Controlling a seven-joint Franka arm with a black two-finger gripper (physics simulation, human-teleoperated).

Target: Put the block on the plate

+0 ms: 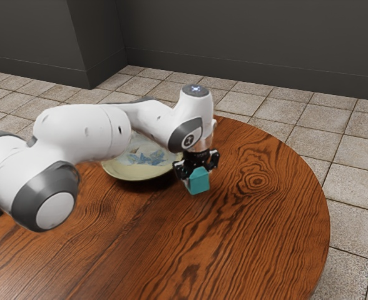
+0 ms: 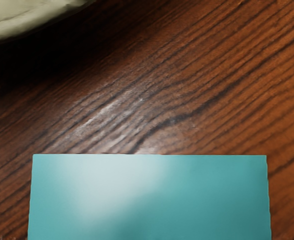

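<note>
Exterior view: plate lies off to the exterior view's left of the pincer and block, near them but apart; the block is outside the rim, over the tabletop, so the coming move looks mostly sideways, toward the exterior view's left; wrist view agrees, pale rim near the block with a strip of bare wood between. Pincer: fingers apart by the block's width, one on each side, reads as clamped on the teal block; block hangs at the fingertips, roughly upright, small gap or contact underneath can't be told. Long axis: none obvious in the exterior view, block looks near cubic; its straight edge sits squared to the hand in the wrist view, so probably no turn needed. One arm only, no choice of hand. Step, as judged: carry; grasp seems done, placing not; likely needs enough lift to clear the rim, then across and down inside the plate; risk is clipping the rim or letting go on the slope, block could tip.
</note>
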